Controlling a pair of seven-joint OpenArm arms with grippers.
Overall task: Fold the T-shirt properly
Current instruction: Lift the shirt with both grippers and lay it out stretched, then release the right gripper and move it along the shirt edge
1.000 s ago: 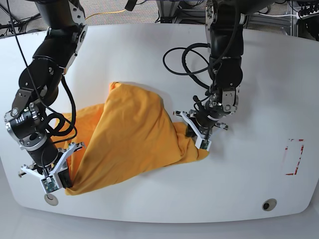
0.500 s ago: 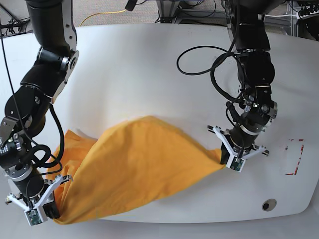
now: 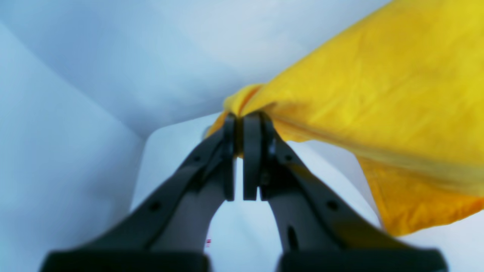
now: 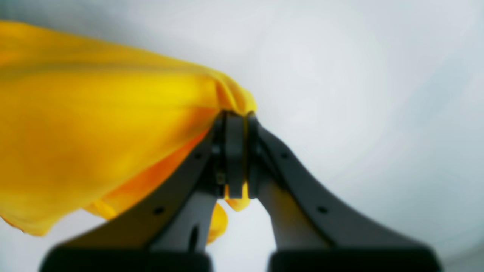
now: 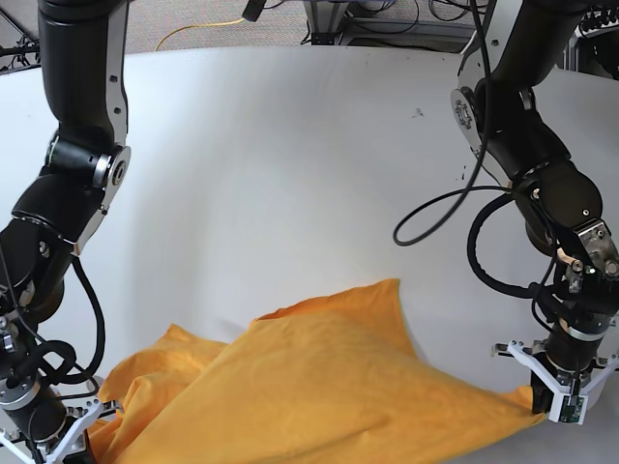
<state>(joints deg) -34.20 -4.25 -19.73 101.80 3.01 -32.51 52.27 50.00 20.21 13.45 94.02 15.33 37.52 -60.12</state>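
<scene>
The orange-yellow T-shirt [image 5: 319, 387] hangs stretched high over the near part of the white table [image 5: 290, 174], with a peak of cloth near the middle. In the base view my left gripper [image 5: 542, 401] is at the lower right, shut on the shirt's right corner. The left wrist view shows the left gripper [image 3: 238, 122] pinching a bunched corner of the T-shirt [image 3: 378, 94]. My right gripper [image 5: 85, 447] is at the bottom left, partly cut off by the frame. In the right wrist view the right gripper [image 4: 236, 119] is shut on a fold of the T-shirt [image 4: 94, 132]. No lettering shows.
A black cable loop [image 5: 435, 208] hangs from the left arm over the table's right side. Both arms' upper links stand over the table's left and right edges. Beyond the far edge lie a yellow cable [image 5: 198, 29] and equipment.
Both arms have swung toward the table's near edge and further apart, lifting the T-shirt with them. The cloth now spans high between the two grippers.
</scene>
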